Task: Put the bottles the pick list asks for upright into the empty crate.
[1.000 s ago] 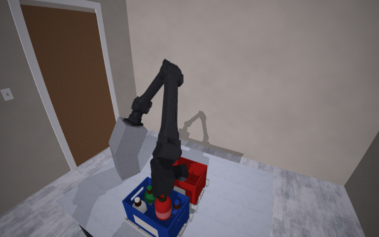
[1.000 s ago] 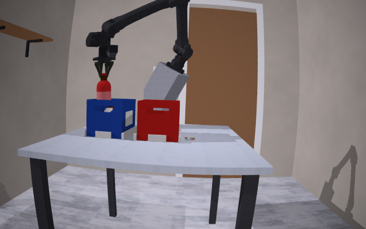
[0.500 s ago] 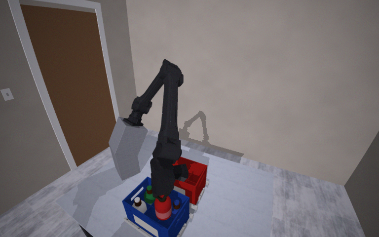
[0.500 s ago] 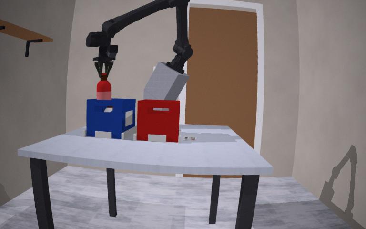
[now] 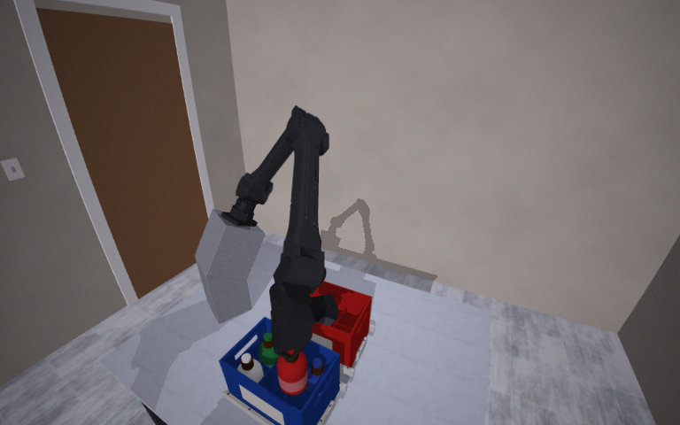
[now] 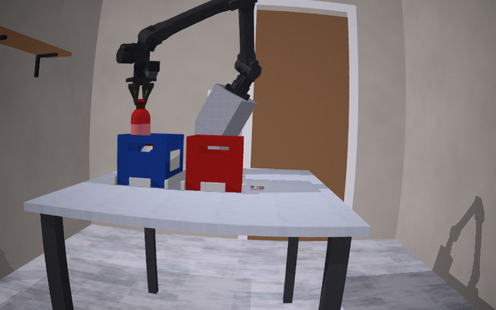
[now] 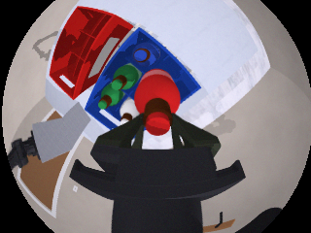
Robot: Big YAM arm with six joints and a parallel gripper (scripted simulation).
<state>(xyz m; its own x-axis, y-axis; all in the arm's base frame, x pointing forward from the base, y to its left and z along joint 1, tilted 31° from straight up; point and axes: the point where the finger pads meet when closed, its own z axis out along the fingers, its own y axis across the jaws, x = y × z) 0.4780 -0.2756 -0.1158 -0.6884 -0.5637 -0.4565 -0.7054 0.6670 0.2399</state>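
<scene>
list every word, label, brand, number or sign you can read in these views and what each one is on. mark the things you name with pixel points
No text can be read with certainty.
Pick list strip (image 6: 256,187) on the table: small dark, green and red marks, too small to read.
Red bottle (image 5: 292,373) (image 6: 141,122) (image 7: 156,89): pale pink label band, no lettering visible.
Blue crate (image 5: 311,400) (image 6: 141,166) (image 7: 191,87): pale side panels, no lettering visible.
Red crate (image 5: 341,345) (image 6: 214,168) (image 7: 68,58): pale panel, no lettering visible.

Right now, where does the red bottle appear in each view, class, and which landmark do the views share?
Top: the red bottle is low, left of centre.
Exterior: left of centre, above the blue crate's rim.
Wrist: near the centre.
Shared landmark: the blue crate.
</scene>
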